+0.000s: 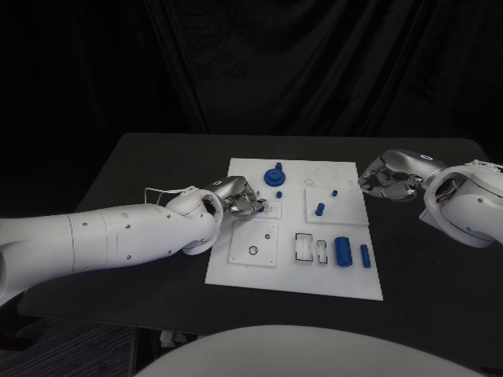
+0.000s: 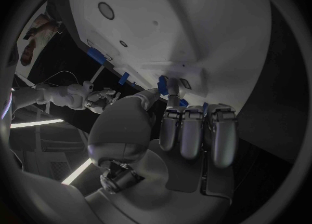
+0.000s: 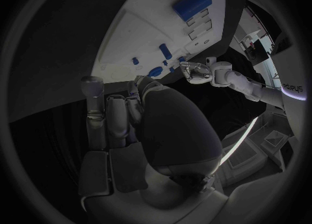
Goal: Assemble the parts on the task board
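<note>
While the right silver robot hand (image 1: 238,196) (image 1: 390,177) curls closed on nothing, smooth blue cylinders (image 1: 343,251) dot the flat white task board (image 1: 285,271).

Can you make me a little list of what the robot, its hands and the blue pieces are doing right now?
Board: white task board in the middle of the black table
Left hand: left hand over the board's left edge, fingers curled; whether it holds anything cannot be told
Right hand: right hand beside the board's right edge, holding nothing visible
Big blue cylinder: big blue cylinder lying near the board's right side
Blue round part: blue round part at the board's far end
</note>
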{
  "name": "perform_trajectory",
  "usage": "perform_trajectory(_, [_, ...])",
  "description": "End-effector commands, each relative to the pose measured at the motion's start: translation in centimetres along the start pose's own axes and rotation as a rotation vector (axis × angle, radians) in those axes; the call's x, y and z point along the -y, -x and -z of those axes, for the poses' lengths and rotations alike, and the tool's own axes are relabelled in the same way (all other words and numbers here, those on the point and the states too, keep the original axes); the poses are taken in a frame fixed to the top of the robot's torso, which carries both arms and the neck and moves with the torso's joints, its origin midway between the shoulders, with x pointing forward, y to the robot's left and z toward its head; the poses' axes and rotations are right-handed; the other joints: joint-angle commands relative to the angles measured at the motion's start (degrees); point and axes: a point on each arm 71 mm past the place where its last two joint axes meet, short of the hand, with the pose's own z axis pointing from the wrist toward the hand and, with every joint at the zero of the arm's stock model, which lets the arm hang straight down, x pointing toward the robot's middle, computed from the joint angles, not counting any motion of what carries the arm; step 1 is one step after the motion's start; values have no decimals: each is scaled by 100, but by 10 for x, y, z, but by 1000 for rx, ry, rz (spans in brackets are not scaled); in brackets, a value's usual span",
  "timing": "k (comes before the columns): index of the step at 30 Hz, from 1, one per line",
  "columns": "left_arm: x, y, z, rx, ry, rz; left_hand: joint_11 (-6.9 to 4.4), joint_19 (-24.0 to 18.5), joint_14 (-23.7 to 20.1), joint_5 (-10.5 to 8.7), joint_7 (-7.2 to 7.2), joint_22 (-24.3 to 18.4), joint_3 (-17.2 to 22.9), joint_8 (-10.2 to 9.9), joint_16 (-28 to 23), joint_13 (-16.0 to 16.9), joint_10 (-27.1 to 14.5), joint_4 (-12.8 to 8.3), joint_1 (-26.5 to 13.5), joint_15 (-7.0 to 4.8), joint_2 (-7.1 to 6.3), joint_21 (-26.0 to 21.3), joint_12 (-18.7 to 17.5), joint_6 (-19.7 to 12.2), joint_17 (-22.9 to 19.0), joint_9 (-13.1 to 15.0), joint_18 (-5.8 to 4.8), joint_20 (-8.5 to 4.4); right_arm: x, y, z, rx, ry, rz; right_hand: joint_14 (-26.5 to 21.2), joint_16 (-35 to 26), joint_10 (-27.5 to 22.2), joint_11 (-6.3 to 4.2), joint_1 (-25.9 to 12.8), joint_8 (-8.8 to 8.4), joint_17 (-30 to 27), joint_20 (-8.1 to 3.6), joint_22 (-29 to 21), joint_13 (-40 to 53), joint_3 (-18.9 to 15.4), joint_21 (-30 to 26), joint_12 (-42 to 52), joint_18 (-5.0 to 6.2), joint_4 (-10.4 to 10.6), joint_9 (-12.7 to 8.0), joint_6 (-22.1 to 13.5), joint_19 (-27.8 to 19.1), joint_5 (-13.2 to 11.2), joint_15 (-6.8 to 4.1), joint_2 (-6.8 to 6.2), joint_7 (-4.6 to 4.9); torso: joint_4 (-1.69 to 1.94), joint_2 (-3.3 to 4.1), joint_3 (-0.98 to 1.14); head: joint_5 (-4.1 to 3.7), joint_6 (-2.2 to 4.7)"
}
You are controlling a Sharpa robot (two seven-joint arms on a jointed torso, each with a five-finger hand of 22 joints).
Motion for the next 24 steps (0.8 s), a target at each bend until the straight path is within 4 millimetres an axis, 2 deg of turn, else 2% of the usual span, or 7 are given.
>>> perform_trajectory(1, [0, -3, 1, -17, -6, -3, 41, 603, 606, -2, -1, 1509, 1, -23, 15, 1500, 594, 14, -29, 19, 15, -20, -2, 40, 1509, -10, -79, 13, 2, -1, 0, -6, -19, 1, -34, -27, -55, 10, -16, -41, -20, -3, 377, -16, 46, -42, -36, 76, 8, 3, -13, -47, 27, 0, -3, 30, -2, 2, 1, 1, 1])
perform_trajectory(10, [1, -3, 1, -8, -22, 0, 41, 603, 606, 25, 0, 1509, -16, -28, 15, 1500, 594, 26, -14, 19, 16, -20, -2, 42, 1509, -14, -79, 14, 2, -1, 0, -7, -20, 1, -34, -27, -55, 10, -16, -41, -20, -3, 377, -16, 46, -42, -36, 76, 8, 3, -13, -47, 27, 0, -3, 30, 2, 2, 2, 5, 1])
perform_trajectory(17, [2, -2, 2, 2, -41, 2, 45, 603, 606, -53, 2, 1509, -119, -33, 15, 1500, 594, 100, -21, 22, -8, -20, -2, 57, 1509, -20, -79, 18, 2, -1, 0, -7, -20, 1, -34, -27, -55, 10, -16, -41, -20, -3, 377, -16, 46, -42, -36, 76, 8, 3, -13, -47, 27, 0, -3, 30, 0, 2, -2, 6, 1])
perform_trajectory(18, [2, -2, 2, 3, -42, 2, 41, 603, 606, -17, -6, 1509, -123, -31, 15, 1500, 594, 75, 27, 20, -14, -20, -2, 59, 1509, -16, -79, 17, 2, -1, 0, -7, -20, 1, -34, -27, -55, 10, -16, -41, -20, -3, 377, -16, 46, -42, -36, 76, 8, 3, -13, -47, 27, 0, -3, 30, 1, 1, -2, 4, 1])
perform_trajectory(20, [2, -2, 2, 4, -44, 2, 22, 603, 606, 272, -24, 1509, -87, -29, 15, 1500, 594, -69, 256, 5, -22, -20, -2, 46, 1509, 2, -79, 7, 2, -1, 0, -7, -20, 1, -34, -27, -55, 10, -16, -41, -20, -3, 377, -16, 46, -42, -36, 76, 8, 3, -13, -47, 27, 0, -3, 30, 2, 0, -1, 0, 1])
perform_trajectory(22, [2, -2, 2, 4, -47, 3, 20, 603, 606, 349, -27, 1509, -80, -28, 15, 1500, 594, -100, 302, 2, -25, -20, -2, 44, 1509, 7, -79, 4, 2, -1, 0, -7, -20, 1, -34, -27, -55, 10, -16, -41, -20, -3, 377, -16, 46, -42, -36, 76, 8, 3, -13, -47, 27, 0, -3, 30, 2, 0, 0, 2, 1])
perform_trajectory(24, [2, -1, 2, 6, -49, 3, 8, 603, 606, 574, -38, 1509, -37, -24, 15, 1500, 594, -205, 438, -6, -38, -20, -2, 36, 1509, 23, -79, -5, 2, -1, 1, -7, -21, 1, -34, -27, -55, 10, -16, -41, -20, -3, 377, -16, 46, -42, -36, 76, 8, 3, -13, -47, 27, 0, -3, 30, 2, 0, 2, 3, 1])
